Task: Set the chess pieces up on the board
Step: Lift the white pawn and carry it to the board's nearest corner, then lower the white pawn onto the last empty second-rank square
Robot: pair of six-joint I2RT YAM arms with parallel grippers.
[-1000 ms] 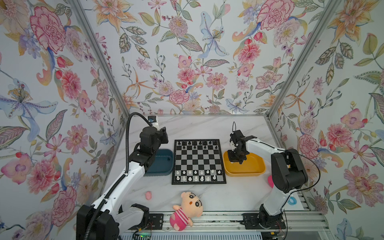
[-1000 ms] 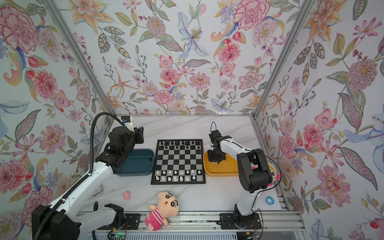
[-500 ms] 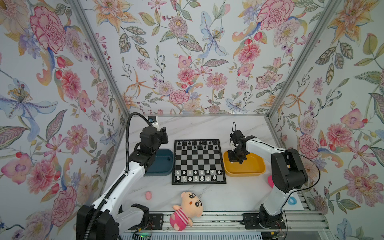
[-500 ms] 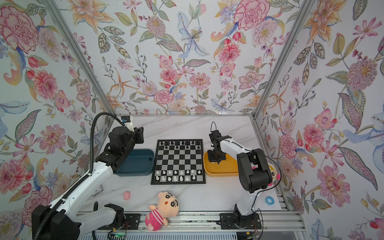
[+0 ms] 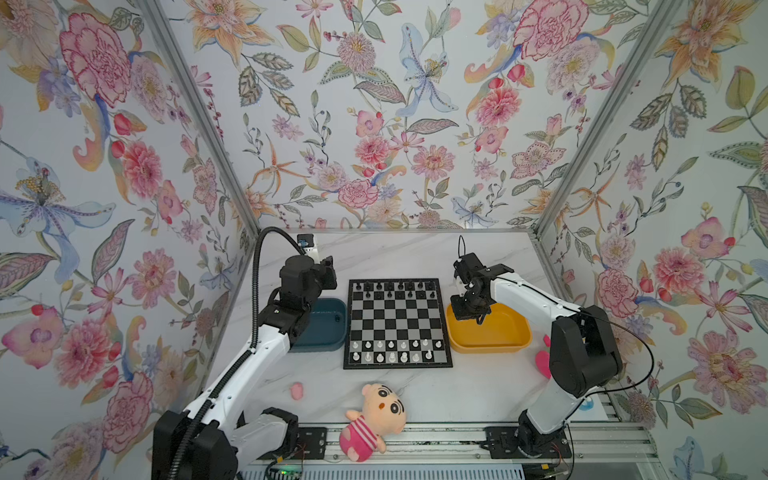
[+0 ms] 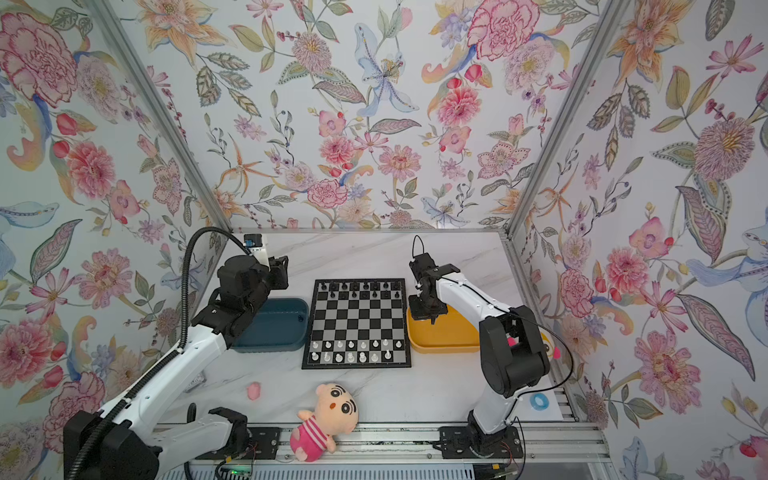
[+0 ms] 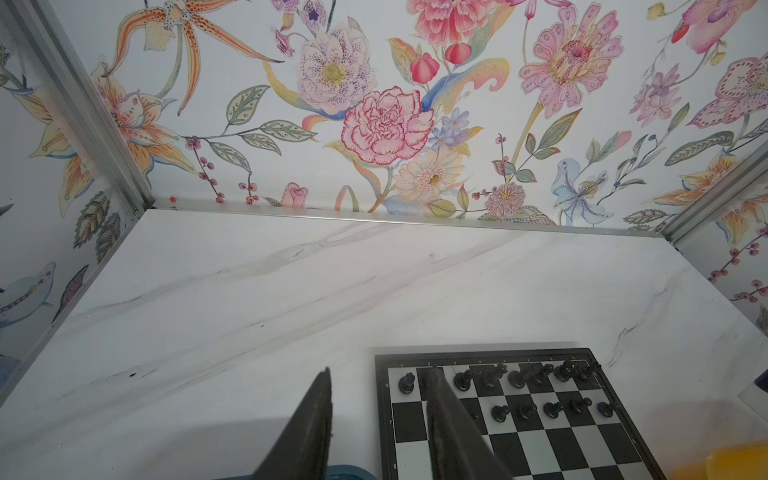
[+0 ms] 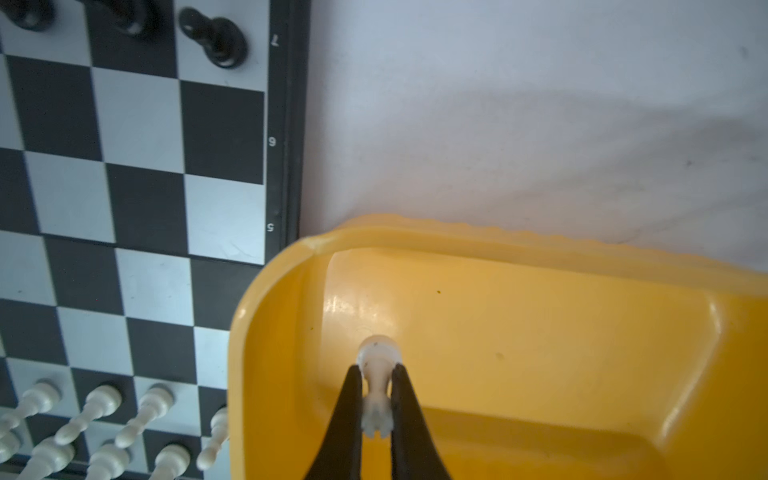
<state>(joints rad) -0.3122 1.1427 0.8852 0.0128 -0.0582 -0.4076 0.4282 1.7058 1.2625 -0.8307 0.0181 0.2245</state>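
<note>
Your right tool [image 8: 377, 370] was pinched narrow on a white piece [image 8: 376, 353], gripping its waist from both sides. The notched crown faced the wrist camera and the round base faced the floor of the yellow tray [image 8: 540, 332]. I couldn't tell if the base touched that floor. In both top views that tool pointed down into the tray's far corner, the one next to the board [image 5: 397, 322]. The tray sat just beside the board's right edge on the tabletop [image 5: 415, 257]. Your left tool [image 7: 379, 371] had its jaws part-way apart with nothing between them. It hung above the tabletop near the board's far-left corner, over the far end of the blue tray [image 5: 324, 328], which sat just beside the board's left edge. The black pieces [image 5: 395, 286] stood upright on the two far rows, and the second of those rows was only partly filled. The white pieces [image 5: 392, 351] stood upright on the two near rows. The middle rows were bare checks. A plush toy [image 5: 374, 419] lay at the front edge, near the board. A small pink lump [image 5: 296, 390] lay to its left, well apart from both trays.
</note>
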